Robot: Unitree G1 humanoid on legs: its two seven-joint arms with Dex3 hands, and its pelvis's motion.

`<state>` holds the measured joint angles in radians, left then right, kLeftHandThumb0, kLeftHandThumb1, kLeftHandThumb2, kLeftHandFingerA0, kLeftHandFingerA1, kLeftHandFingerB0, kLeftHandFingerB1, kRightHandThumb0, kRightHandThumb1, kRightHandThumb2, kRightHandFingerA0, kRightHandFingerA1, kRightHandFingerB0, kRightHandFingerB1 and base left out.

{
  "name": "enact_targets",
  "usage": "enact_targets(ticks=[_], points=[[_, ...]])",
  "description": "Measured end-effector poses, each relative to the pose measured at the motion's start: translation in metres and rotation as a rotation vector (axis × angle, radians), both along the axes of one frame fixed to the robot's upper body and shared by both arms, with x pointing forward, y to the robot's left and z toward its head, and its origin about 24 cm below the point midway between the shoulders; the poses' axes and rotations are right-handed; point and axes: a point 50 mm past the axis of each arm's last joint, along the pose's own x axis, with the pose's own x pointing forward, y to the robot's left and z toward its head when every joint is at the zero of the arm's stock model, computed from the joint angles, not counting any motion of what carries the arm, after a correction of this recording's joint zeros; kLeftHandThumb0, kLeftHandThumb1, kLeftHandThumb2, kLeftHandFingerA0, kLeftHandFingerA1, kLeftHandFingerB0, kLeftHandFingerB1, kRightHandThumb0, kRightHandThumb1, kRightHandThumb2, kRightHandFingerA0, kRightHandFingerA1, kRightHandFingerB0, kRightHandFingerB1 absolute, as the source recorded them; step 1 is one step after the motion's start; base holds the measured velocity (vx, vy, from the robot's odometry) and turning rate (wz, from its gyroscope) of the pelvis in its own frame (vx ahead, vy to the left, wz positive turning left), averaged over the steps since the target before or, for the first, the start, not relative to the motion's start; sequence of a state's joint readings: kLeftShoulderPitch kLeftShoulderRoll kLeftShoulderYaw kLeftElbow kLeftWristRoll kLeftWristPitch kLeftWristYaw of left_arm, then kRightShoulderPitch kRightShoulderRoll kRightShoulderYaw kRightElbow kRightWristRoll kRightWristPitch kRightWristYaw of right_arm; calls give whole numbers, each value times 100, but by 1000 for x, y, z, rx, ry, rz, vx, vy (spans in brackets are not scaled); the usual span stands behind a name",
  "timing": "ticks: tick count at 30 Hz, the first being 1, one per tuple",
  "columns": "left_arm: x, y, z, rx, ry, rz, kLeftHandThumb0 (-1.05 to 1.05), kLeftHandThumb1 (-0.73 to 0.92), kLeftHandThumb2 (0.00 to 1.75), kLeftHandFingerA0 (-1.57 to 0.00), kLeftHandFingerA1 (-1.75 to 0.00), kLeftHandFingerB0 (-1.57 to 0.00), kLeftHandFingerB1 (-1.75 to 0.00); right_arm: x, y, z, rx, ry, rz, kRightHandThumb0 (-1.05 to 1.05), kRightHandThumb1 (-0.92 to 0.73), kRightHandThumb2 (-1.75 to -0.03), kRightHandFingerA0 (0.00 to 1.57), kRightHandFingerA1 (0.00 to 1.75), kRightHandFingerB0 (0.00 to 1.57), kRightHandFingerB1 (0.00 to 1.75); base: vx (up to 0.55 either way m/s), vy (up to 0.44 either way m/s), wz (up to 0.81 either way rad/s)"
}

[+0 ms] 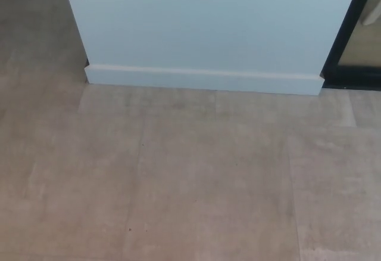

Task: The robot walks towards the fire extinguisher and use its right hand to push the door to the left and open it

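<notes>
Nearest the camera lies bare floor [196, 177] of large grey tiles with faint joints. Neither robot hand shows in the head view, so whether each is open, closed or holding anything cannot be told. Beyond the tiles runs a white skirting board [202, 80] at the foot of a pale blue wall panel [208, 22]. At far right stands a black frame [348, 31], possibly the door's edge. No fire extinguisher is visible; its location is unconfirmed. Risk: with the camera pitched downward, the approach may drift into the wall, or the push may land on fixed panel rather than door.
</notes>
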<state>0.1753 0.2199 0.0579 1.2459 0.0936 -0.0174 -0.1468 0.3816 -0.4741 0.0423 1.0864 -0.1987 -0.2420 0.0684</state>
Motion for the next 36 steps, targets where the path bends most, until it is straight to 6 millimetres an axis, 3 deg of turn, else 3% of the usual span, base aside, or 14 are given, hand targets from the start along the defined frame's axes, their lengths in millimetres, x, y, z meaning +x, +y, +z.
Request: enact_targets(ticks=[3,4,8,9,15,17,18,20,21,23,29,32,33,36], points=[[-1,4,1,-3,-4,6,-49,49,55,-42,-55,-38,-37,0,-2,2,12,-13,24,-59,-43,-74,22,47,18,42,0,0,0],[-1,4,2,-3,-5,6,-56,40,75,-48,-65,-34,-49,0,-2,2,13,-15,25,-62,-43,-76,26,49,15,42,0,0,0],[3,11,5,-8,-35,18,-51,51,55,-47,-61,-52,-42,2,-6,6,28,-29,45,-60,-45,-75,28,49,12,41,0,0,0],[5,12,5,-7,-43,20,-54,41,78,-54,-66,-37,-50,4,-7,6,27,-32,45,-56,-58,-59,30,40,13,31,0,0,0],[22,24,12,7,-98,27,-52,52,56,-42,-58,-37,-37,13,-16,14,28,-85,41,-59,-44,-74,20,45,7,39,0,0,0],[35,29,16,10,-140,44,-52,52,56,-42,-58,-37,-37,23,-25,23,24,-154,18,-59,-44,-74,20,45,7,39,0,0,0],[38,31,17,11,-151,47,-50,56,57,-47,-60,-61,-46,25,-27,25,23,-172,15,-63,-43,-77,18,49,6,34,0,0,0],[48,34,20,11,-192,61,-54,57,58,-38,-59,-44,-41,34,-31,30,22,-217,4,-63,-43,-78,18,50,4,36,0,0,0],[55,38,23,11,-222,74,-60,43,79,-33,-63,-28,-48,41,-35,34,16,-254,-2,-71,-46,-78,23,50,7,38,0,0,0],[71,45,31,18,-290,83,-57,54,57,-47,-60,-35,-36,57,-44,45,-4,-324,-4,-68,-45,-80,18,49,5,39,0,0,0],[124,54,54,12,-487,87,-55,54,56,-36,-66,-31,-40,105,-54,71,-19,-506,43,-69,-46,-81,15,47,4,35,0,0,0],[130,54,57,-14,-522,106,-60,42,79,-33,-67,-27,-51,112,-52,73,-12,-527,58,-70,-45,-79,14,48,6,41,0,0,0],[130,54,57,-19,-528,107,-56,54,56,-33,-65,-33,-41,112,-52,74,-10,-529,60,-70,-46,-80,12,48,5,41,0,0,0],[131,52,57,-30,-537,103,-55,52,56,-37,-68,-35,-42,111,-52,74,-9,-531,62,-70,-46,-80,12,47,5,40,0,0,0]])
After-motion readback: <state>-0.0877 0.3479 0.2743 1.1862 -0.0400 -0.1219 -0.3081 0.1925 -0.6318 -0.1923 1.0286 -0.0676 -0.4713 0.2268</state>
